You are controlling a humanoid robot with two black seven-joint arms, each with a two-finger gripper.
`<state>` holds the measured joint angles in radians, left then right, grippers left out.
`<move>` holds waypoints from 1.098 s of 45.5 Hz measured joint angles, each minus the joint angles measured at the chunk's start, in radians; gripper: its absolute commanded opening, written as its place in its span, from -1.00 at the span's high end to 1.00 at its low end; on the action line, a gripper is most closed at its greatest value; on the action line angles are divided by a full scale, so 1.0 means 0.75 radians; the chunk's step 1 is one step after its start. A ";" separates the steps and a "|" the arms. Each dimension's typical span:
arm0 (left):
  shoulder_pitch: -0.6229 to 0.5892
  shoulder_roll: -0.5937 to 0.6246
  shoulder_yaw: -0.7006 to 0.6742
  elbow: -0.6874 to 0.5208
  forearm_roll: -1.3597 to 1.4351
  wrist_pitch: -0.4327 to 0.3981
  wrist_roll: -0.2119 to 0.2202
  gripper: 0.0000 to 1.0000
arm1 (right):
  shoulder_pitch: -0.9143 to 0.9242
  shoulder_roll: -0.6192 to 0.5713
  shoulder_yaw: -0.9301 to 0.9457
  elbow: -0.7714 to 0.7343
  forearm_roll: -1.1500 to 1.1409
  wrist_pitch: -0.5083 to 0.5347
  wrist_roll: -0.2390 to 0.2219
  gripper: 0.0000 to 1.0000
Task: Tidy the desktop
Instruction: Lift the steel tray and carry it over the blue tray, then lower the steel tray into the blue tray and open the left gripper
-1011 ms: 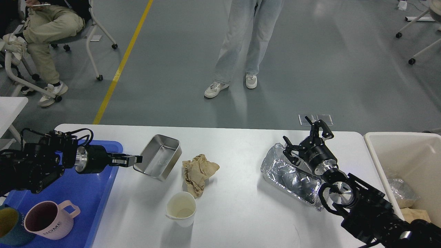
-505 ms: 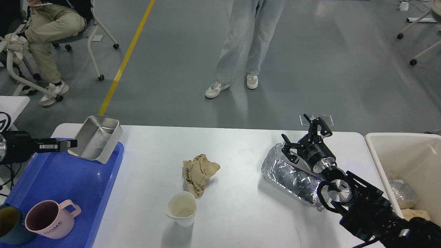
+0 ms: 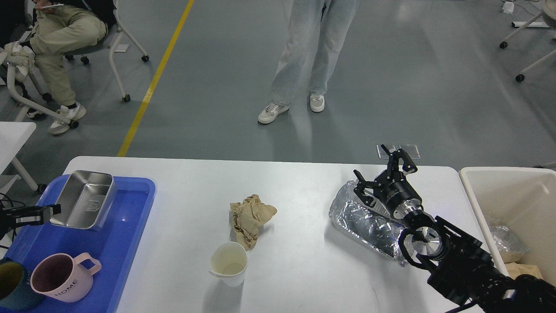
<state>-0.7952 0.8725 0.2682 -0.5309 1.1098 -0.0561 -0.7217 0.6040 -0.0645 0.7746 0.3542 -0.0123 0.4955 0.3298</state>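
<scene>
The white desktop [image 3: 304,278] carries a crumpled brown paper [image 3: 250,217], a white paper cup [image 3: 229,262] and a silver foil bag [image 3: 362,221]. At the far left, my left gripper [image 3: 53,210] is shut on the left rim of a steel tin [image 3: 84,204], which is over the far end of the blue tray [image 3: 113,248]; I cannot tell whether the tin touches the tray. My right gripper [image 3: 382,174] is open with nothing between its fingers, spread above the far end of the foil bag.
The blue tray also holds a pink mug [image 3: 61,278] and a teal cup [image 3: 9,284] at its near end. A cream bin [image 3: 508,191] with some waste stands at the table's right edge. Two people are beyond the table.
My left arm carried the steel tin from the middle of the table leftward over the blue tray, ending a little higher. The right gripper stayed over the foil bag, barely shifting.
</scene>
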 measured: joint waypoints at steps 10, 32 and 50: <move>0.029 -0.136 0.004 0.159 -0.029 0.005 -0.017 0.95 | -0.004 -0.001 -0.009 0.001 0.000 0.000 0.000 -1.00; 0.030 -0.176 0.008 0.197 -0.030 0.002 -0.064 0.85 | -0.010 -0.006 -0.033 0.000 0.000 0.000 0.000 -1.00; 0.087 -0.365 0.012 0.441 -0.064 0.001 -0.011 0.86 | -0.014 -0.010 -0.033 0.000 0.000 0.000 0.000 -1.00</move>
<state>-0.7297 0.5990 0.2771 -0.2001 1.0621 -0.0551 -0.7298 0.5939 -0.0723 0.7500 0.3545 -0.0123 0.4953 0.3298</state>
